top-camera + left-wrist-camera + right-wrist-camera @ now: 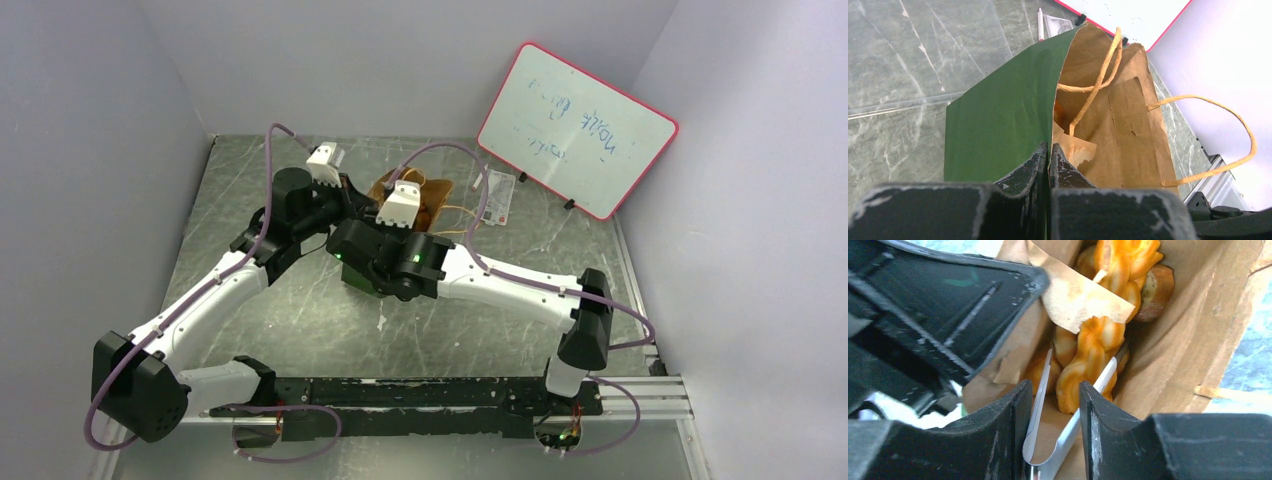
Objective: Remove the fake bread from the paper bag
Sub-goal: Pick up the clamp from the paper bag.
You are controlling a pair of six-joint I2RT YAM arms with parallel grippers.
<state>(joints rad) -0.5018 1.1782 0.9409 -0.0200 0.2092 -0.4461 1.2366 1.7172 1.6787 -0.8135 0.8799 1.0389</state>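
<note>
The paper bag [1003, 115], dark green outside and brown inside, stands open at mid-table [432, 190]. My left gripper [1049, 150] is shut on the bag's side wall at its mouth, one finger outside and one inside. Its tan cord handles [1218, 105] hang loose. My right gripper [1054, 390] is inside the bag's mouth, closing on metal tongs [1048, 460]. The tongs' arms straddle the near end of a twisted orange loaf [1098, 345] of fake bread. A brown bun [1155, 292] and other orange pieces lie deeper in. A torn paper flap [1075, 295] covers part of the loaf.
A pink-framed whiteboard [575, 130] leans at the back right. A small printed card [497, 195] and a white pen [1040, 22] lie beside the bag. The left gripper's black finger [948, 305] crowds the bag's mouth. Grey walls enclose the table.
</note>
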